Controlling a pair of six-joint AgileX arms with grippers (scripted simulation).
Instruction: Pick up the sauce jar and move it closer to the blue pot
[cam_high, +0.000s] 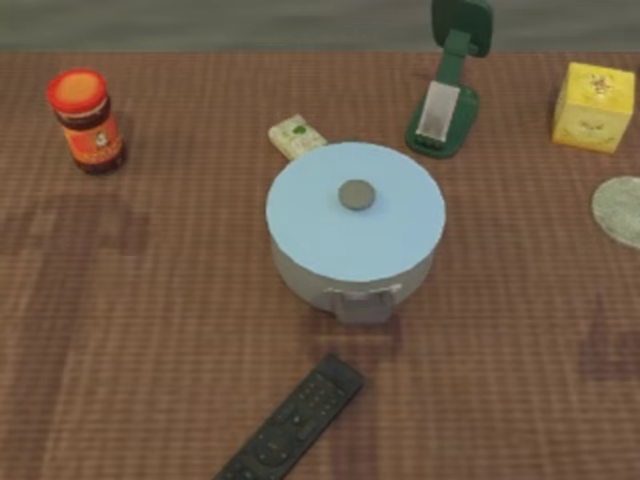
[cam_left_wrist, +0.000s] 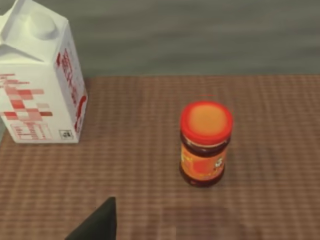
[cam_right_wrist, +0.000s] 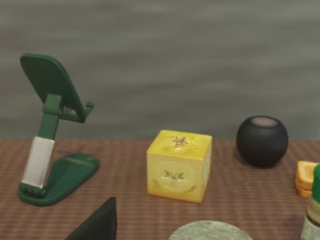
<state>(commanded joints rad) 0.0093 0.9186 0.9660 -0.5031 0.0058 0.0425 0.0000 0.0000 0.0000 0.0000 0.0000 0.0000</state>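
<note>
While the top view stops at the sauce jar (cam_high: 86, 120) near the table's (cam_high: 150, 330) far left corner, the left wrist view adds a white and red milk carton (cam_left_wrist: 40, 75) beside it at the far edge. The jar (cam_left_wrist: 205, 143) stands upright, well apart from the blue pot (cam_high: 355, 215) at the table's middle. Only a dark finger tip (cam_left_wrist: 97, 225) of the left gripper shows, short of the jar and to one side; whether its jaws are wide or narrow cannot be told. A black remote (cam_high: 295, 420) lies at the near edge. Toward the right stand a green phone stand (cam_right_wrist: 52, 135), a yellow cube (cam_right_wrist: 179, 166) and, in the right wrist view alone, a black round speaker (cam_right_wrist: 262, 141). The right gripper's jaws likewise cannot be judged. Brown woven cloth covers the table before a grey wall.
</note>
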